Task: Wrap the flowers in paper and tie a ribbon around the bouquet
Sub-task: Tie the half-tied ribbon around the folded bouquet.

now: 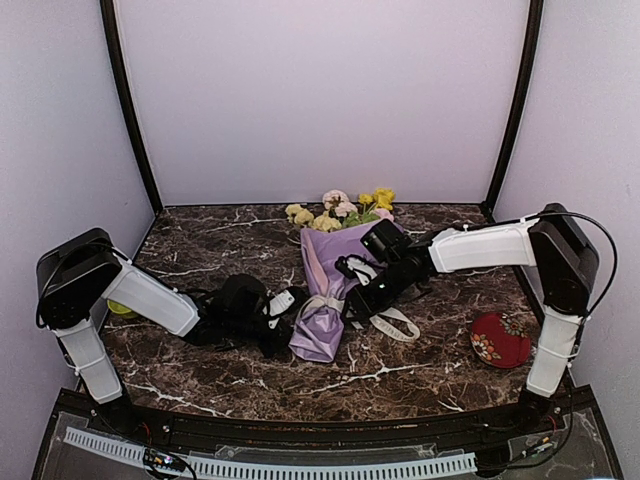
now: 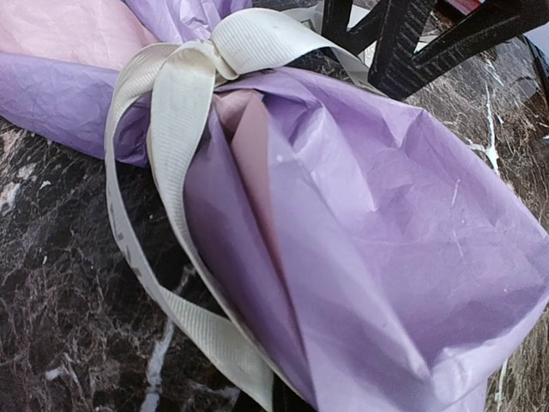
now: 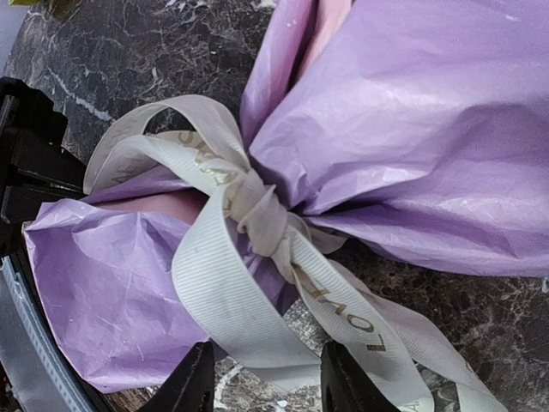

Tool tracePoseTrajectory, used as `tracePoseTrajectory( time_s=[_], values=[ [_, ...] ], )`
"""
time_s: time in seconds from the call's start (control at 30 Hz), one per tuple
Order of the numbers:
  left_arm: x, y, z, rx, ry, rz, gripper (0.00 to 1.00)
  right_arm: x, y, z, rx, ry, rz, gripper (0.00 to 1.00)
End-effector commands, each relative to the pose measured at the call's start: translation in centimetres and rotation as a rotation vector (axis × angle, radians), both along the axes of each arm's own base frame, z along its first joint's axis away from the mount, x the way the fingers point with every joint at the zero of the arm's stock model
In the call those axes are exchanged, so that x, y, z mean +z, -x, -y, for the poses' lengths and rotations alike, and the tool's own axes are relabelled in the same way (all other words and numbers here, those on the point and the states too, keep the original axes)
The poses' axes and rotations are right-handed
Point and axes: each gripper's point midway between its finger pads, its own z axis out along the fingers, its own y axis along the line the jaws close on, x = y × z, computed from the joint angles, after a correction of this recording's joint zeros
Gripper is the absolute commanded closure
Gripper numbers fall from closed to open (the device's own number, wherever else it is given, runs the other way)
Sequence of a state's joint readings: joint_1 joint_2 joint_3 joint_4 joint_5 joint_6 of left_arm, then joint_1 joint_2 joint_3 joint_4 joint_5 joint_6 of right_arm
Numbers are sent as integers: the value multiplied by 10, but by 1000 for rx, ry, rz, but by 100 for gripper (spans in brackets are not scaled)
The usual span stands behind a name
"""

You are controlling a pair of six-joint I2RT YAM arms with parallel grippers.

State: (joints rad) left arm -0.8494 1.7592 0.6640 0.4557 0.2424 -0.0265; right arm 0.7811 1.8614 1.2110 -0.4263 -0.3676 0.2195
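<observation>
The bouquet lies mid-table, its flowers (image 1: 340,208) pointing to the back wall and the lilac paper (image 1: 322,322) wrapped around the stems as a cone. The cream ribbon (image 1: 318,301) is knotted around the cone's waist; the knot (image 3: 257,219) shows close up, and a printed tail (image 1: 397,325) trails right. My left gripper (image 1: 284,306) sits at the cone's left side. Its jaws are out of the left wrist view, where a ribbon strand (image 2: 225,343) runs down to them. My right gripper (image 3: 266,386) is open just right of the knot, a ribbon loop (image 3: 227,300) lying between its fingers (image 3: 193,386).
A red round patterned cushion (image 1: 500,339) lies at the right, near the right arm's base. A small yellow-green object (image 1: 120,308) peeks out behind the left arm. Lilac walls close in the marble table (image 1: 220,235) on three sides.
</observation>
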Motion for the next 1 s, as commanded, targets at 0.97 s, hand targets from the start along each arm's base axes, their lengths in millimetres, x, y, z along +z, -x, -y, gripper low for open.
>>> tracePoseTrajectory(
  time_s=[0.97],
  values=[
    [-24, -21, -27, 164, -36, -63, 100, -1, 107, 66, 3, 45, -249, 100]
  ],
)
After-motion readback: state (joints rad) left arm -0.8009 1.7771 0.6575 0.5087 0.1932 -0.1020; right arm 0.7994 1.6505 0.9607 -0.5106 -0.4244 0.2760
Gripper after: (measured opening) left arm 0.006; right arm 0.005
